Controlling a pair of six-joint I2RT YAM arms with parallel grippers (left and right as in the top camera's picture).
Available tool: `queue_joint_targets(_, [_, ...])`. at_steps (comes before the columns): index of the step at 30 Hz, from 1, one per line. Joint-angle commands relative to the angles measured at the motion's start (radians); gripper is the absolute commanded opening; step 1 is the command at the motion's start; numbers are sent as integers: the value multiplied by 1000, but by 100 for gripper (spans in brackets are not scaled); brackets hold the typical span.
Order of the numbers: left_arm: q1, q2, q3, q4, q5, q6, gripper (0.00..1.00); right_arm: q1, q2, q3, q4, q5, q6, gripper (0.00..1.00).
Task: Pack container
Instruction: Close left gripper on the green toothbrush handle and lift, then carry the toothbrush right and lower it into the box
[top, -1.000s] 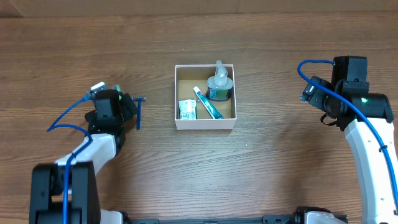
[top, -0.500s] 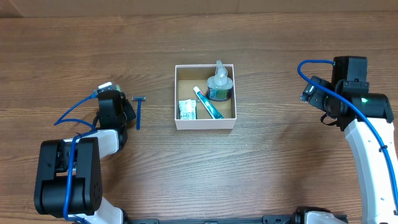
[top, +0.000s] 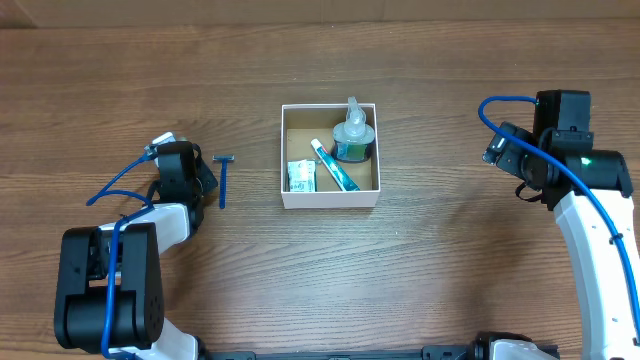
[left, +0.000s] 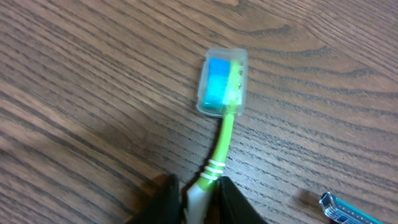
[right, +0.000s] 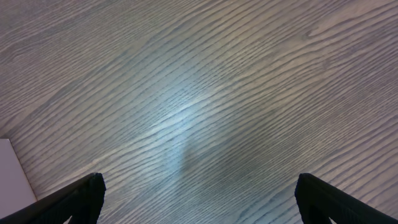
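Note:
The container (top: 330, 200), a white-walled box with a brown floor, sits mid-table and holds a pump bottle (top: 352, 135), a toothpaste tube (top: 333, 165) and a small sachet (top: 301, 176). Left of it, my left gripper (top: 168, 153) is down at the table. In the left wrist view its jaws (left: 198, 186) press on the handle of a green toothbrush (left: 222, 140), which lies flat on the wood with a clear cap over its blue head. My right gripper (top: 505, 150) hangs open at the right over bare wood (right: 199, 186), holding nothing.
A blue razor (top: 222, 180) lies on the table between the left gripper and the container; its head shows at the lower right of the left wrist view (left: 339, 208). A white corner (right: 9, 168) shows at the left edge of the right wrist view.
The left arm has moved down toward the table, and its jaws have closed from wide open onto the toothbrush handle. The right arm has not moved.

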Motion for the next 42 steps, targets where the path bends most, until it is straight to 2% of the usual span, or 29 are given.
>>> queue_joint_targets(1, [-2, 36, -47, -49, 69, -37, 9, -4, -9, 10, 3, 5, 1, 100])
queue_joint_targets(3, [-2, 16, -44, -48, 68, -37, 4, -4, -9, 10, 3, 5, 1, 100])
queue_joint_targets(9, [-3, -132, -40, -77, 69, -37, 4, -4, -9, 10, 3, 5, 1, 100])
queue_joint_targets(14, [-3, -336, -37, -127, 74, -37, 4, -4, -9, 10, 3, 5, 1, 100])
queue_joint_targets(17, [-4, -499, -19, -195, 201, -52, 4, -4, -9, 10, 3, 5, 1, 100])
queue_joint_targets(21, [-23, -658, -11, -198, 428, -228, 4, -4, -9, 10, 3, 5, 1, 100])
queue_joint_targets(25, [-80, -739, -5, -190, 539, -410, 4, -4, -9, 10, 3, 5, 1, 100])
queue_joint_targets(27, [-142, -754, -5, -180, 539, -462, 4, -4, -9, 10, 3, 5, 1, 100])
queue_joint_targets(31, [-284, -752, -4, -108, 488, -465, 4, -4, -9, 10, 3, 5, 1, 100])
queue_joint_targets(35, [-417, -742, 14, -105, 336, -373, 4, -4, -9, 10, 3, 5, 1, 100])
queue_joint_targets(38, [-519, -688, 60, -111, 279, -322, 4, -4, -9, 10, 3, 5, 1, 100])
queue_joint_targets(42, [-617, -557, 216, -241, 183, -259, 4, -4, -9, 10, 3, 5, 1, 100])
